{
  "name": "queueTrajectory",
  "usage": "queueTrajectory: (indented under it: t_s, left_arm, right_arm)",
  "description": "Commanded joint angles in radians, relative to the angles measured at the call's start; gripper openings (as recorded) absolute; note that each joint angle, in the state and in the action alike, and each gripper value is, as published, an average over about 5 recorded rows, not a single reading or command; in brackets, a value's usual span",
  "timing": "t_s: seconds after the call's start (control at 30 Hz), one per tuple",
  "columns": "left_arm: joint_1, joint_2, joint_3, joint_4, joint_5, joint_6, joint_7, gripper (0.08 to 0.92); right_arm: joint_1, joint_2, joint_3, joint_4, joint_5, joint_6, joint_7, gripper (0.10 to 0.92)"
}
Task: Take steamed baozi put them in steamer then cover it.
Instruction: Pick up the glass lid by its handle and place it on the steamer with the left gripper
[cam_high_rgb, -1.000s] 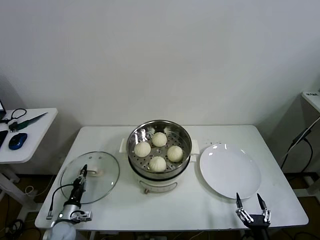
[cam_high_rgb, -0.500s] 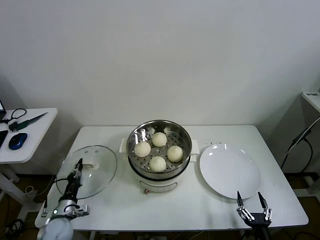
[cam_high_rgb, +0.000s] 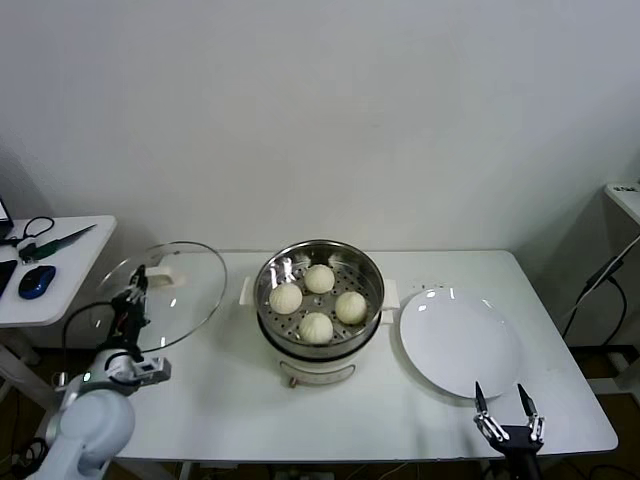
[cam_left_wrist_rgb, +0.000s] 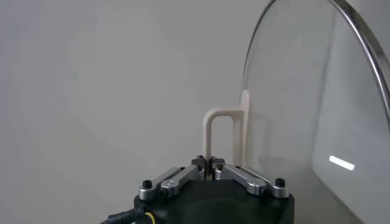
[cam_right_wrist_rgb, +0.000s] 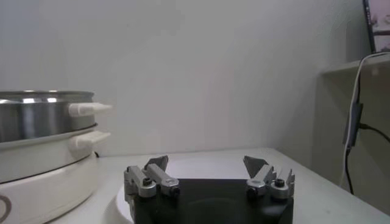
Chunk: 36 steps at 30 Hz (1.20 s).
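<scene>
Cover (cam_high_rgb: 163, 293) clamped by left gripper (cam_high_rgb: 130, 297) at its cream handle (cam_left_wrist_rgb: 220, 135), held off the worktop (cam_high_rgb: 400, 400), about level, glass face down. Left gripper fingers (cam_left_wrist_rgb: 239, 175) pinched together on the handle loop, glass and metal rim just beyond them. Hangs over the worktop's left edge, lid rim near the steamer (cam_high_rgb: 320, 300) but apart from it.

Right gripper (cam_high_rgb: 507, 419) parked low at the near right edge of the worktop, jaws spread, nothing between them. White plate (cam_high_rgb: 460, 342) just beyond it, flat on the worktop, bare. Steamer further off to that gripper's left, uncovered, steel basket on the cream pot base.

Steamed baozi (cam_high_rgb: 318, 304): all four in the steamer basket, in a loose diamond. Side table (cam_high_rgb: 50, 270) with a mouse and cables beyond the left gripper, off to its left.
</scene>
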Motion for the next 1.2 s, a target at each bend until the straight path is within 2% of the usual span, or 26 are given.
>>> queueTrajectory:
  t_s: [0.03, 0.3, 0.57, 0.9, 1.2]
  left_arm:
    - [-0.154, -0.004, 0.285, -0.247, 0.150, 0.301, 0.248, 0.137]
    - [-0.278, -0.224, 0.542, -0.159, 0.382, 0.343, 0.293, 0.137]
    - [-0.300, -0.407, 0.630, -0.019, 0.504, 0.330, 0.242, 0.137]
    - [-0.298, -0.529, 0.671, 0.128, 0.577, 0.322, 0.199, 0.137]
    - [-0.325, -0.560, 0.669, 0.201, 0.589, 0.323, 0.176, 0.137]
  right_arm:
    - [0.020, 0.002, -0.001, 0.011, -0.028, -0.032, 0.010, 0.823]
    - [0.034, -0.009, 0.002, 0.016, -0.030, -0.039, 0.013, 0.823]
    - [0.024, -0.030, 0.001, 0.001, -0.003, -0.009, 0.013, 0.823]
    - [0.008, -0.052, 0.001, -0.009, 0.027, 0.021, 0.016, 0.823]
    - [0.005, -0.054, 0.000, -0.011, 0.029, 0.026, 0.016, 0.823]
